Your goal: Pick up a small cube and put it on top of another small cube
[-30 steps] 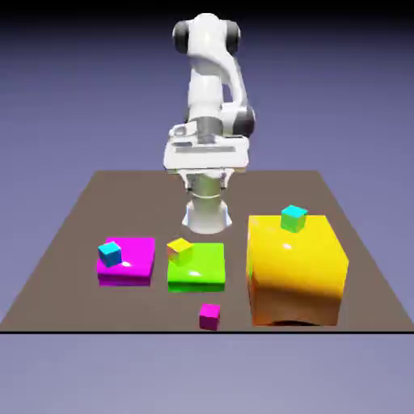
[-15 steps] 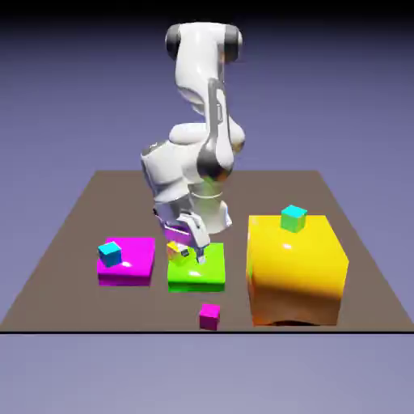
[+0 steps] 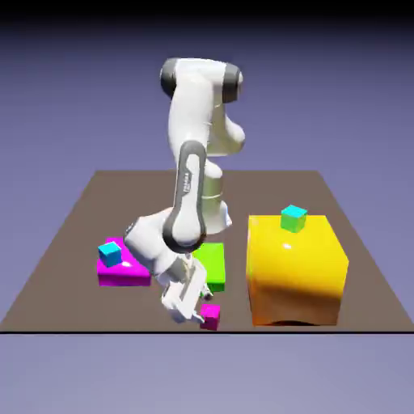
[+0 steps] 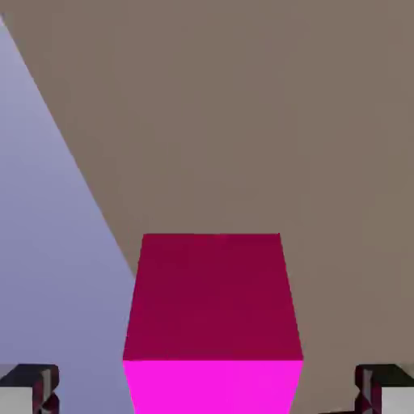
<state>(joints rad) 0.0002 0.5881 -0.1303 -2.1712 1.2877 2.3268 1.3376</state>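
Reaching down and toward the exterior view's camera, the arm (image 3: 188, 194) had left its high, folded pose of a second before. Half a second earlier the gripper (image 4: 209, 389) had been over the green block (image 3: 213, 267); now it was low, tilted, just beside the magenta cube (image 3: 210, 316) on the exterior view's left.

The gripper stood wide open and held nothing. In the hand view the magenta cube showed large at the bottom middle, between the two finger tips, with a clear gap on either side. The cube had not moved: it sat on the table (image 3: 251, 190), near the edge closest to the camera. That edge ran slantwise down the left of the hand view, with the pale backdrop (image 4: 44, 242) beyond it.

The teal cube (image 3: 293, 218) had not shifted either, and rested on top of the big yellow block (image 3: 296, 267), well apart from the gripper. The blue cube (image 3: 110, 254) was likewise where it had been, on the magenta slab (image 3: 124, 273). What had changed was the cover: the arm now hid the small yellow cube, part of the green block and a bit of the slab
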